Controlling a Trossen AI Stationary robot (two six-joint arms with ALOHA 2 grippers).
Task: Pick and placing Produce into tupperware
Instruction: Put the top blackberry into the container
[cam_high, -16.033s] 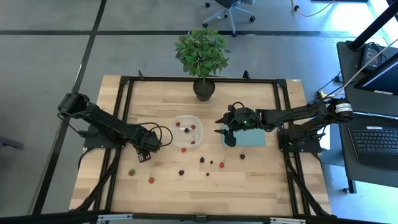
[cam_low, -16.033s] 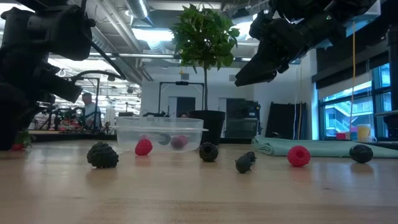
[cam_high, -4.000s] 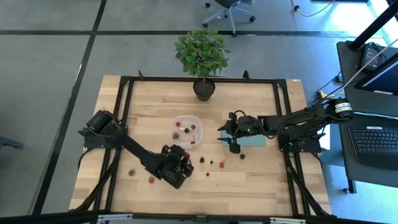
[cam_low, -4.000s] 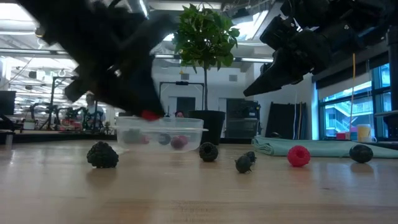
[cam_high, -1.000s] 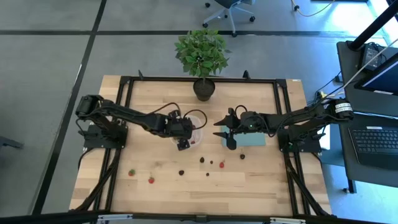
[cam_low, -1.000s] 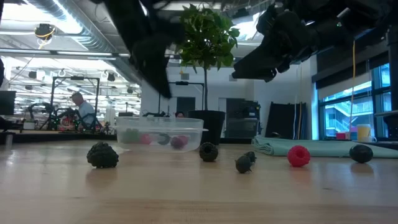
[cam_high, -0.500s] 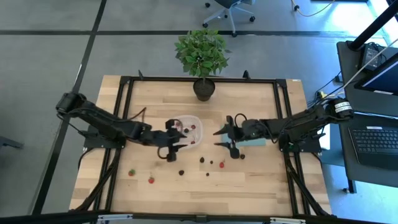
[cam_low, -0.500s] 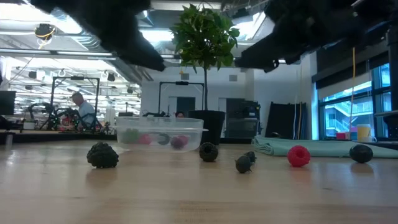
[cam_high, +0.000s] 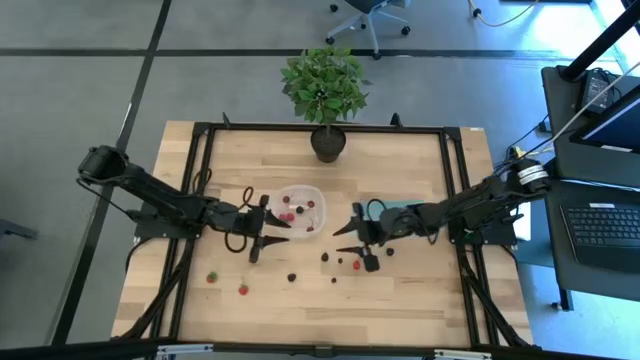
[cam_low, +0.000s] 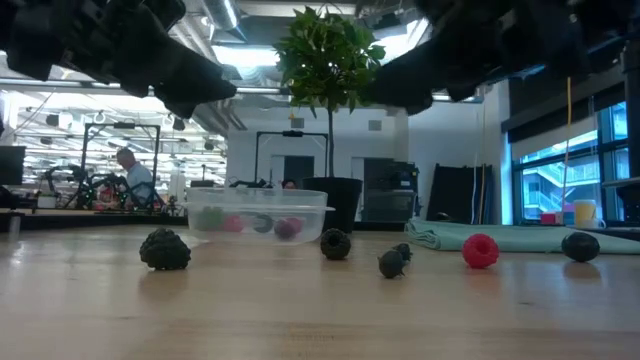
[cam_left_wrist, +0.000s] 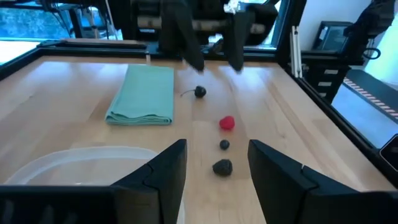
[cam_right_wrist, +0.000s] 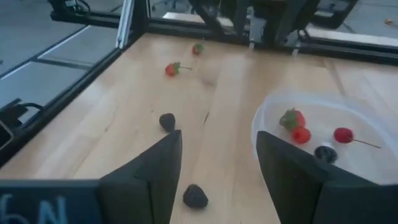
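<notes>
Both grippers empty, fingers apart: left gripper (cam_high: 262, 230) just beside the tub (cam_high: 300, 211), right gripper (cam_high: 352, 243) over loose berries (cam_high: 340, 263). Expect them light, soft, prone to roll; pinch yours gently across the middle

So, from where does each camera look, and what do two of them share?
High view: above the table, straight down; both arms, tupperware.
Low view: table height, toward the room; arms overhead.
Left wrist view: looks past the open left end effector at the teal cloth.
Right wrist view: looks past the open right end effector.
All four views show the tupperware.
</notes>
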